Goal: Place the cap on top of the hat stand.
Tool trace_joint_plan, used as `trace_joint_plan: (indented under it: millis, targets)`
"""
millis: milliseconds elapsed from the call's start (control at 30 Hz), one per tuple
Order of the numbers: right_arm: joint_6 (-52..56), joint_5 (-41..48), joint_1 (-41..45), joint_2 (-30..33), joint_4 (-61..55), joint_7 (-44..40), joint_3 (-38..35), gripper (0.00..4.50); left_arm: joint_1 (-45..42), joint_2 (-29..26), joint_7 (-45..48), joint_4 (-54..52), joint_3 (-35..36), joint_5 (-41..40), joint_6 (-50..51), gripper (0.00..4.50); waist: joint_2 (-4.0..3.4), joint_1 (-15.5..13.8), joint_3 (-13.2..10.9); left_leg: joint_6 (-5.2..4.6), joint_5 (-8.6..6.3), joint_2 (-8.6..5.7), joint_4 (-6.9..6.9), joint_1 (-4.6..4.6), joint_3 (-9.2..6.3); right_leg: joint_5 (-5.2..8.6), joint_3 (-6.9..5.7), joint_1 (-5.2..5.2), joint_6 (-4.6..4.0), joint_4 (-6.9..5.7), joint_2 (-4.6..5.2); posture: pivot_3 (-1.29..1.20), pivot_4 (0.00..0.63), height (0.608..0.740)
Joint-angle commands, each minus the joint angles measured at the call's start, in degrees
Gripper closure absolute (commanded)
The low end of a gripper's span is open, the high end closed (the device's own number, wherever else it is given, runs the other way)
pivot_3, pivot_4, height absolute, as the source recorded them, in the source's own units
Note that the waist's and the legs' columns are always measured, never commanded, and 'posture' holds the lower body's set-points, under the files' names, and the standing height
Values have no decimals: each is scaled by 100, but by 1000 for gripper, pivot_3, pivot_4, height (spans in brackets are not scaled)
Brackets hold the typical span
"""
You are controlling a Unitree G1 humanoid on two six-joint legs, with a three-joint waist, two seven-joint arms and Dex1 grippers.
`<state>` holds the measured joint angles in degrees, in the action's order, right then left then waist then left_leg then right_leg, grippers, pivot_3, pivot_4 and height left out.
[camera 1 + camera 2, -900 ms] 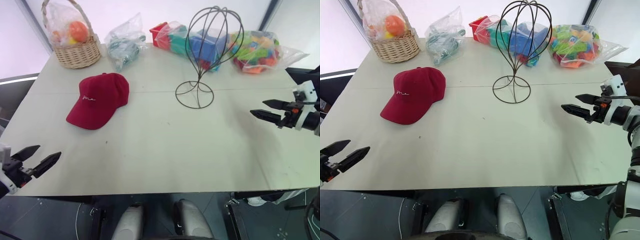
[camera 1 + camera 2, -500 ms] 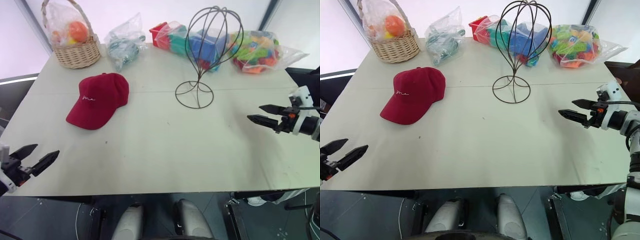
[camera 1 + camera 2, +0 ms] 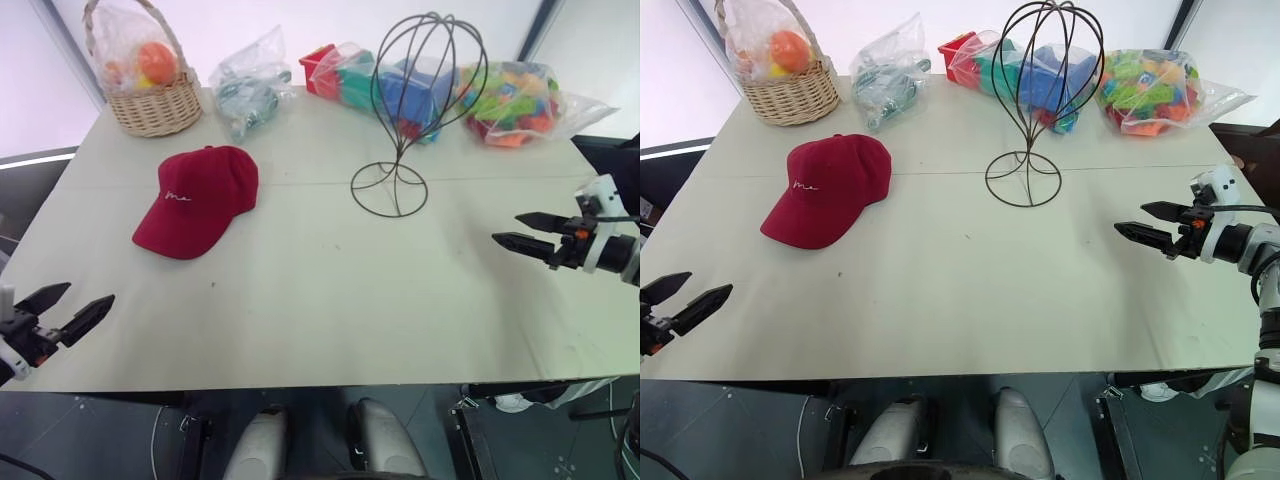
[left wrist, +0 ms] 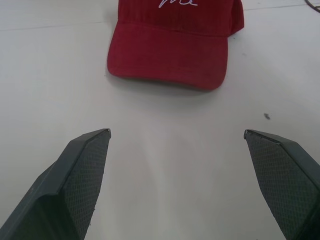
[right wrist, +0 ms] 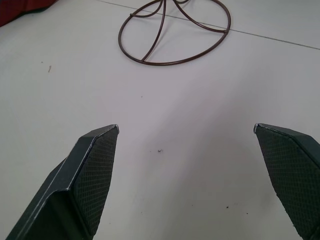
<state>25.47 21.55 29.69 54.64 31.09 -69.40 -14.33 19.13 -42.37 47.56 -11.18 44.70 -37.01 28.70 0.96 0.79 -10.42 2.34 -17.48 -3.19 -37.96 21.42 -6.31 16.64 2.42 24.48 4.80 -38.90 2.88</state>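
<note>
Left gripper (image 3: pixel 62 314) hung wide open at the near edge; the cap (image 3: pixel 197 199) lay well ahead, brim toward it, nearer than to the open right gripper (image 3: pixel 520 228).

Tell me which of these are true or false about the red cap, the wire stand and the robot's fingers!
1. The cap sits on the hat stand. False: it lies flat on the table, to the stand's left.
2. The left gripper is open and holds nothing. True.
3. The right gripper grips the stand's base. False: its fingers are spread, apart from the stand.
4. A wicker basket stands behind the cap. True.
</note>
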Motion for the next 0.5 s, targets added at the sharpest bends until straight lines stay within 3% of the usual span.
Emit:
trace_joint_plan:
  millis: [33,167,333,500]
  targets:
    - [-147,29,200,-7,-51,82,-84,52,-133,-57,-183,41,191,139,-250,0,0,0,0,0,0,0,0,0,0,0,0,0,0,0,0,0,150,739]
    - [-238,18,365,-92,-47,221,-83,52,-287,-137,-468,444,240,682,-837,0,0,11,0,0,0,0,0,-1,0,0,0,0,0,0,0,0,150,739]
    - [-430,-15,492,-206,-337,381,-29,52,-624,-681,-477,1406,245,1406,-1903,0,0,6,0,0,0,0,3,0,-1,0,-1,2,0,0,-1,0,150,739]
    - [-448,61,367,-223,-1134,307,89,52,-921,-1061,-229,1800,90,1546,-2299,0,-3,-1,-1,0,0,0,3,1,-1,0,-1,2,0,2,1,0,150,739]
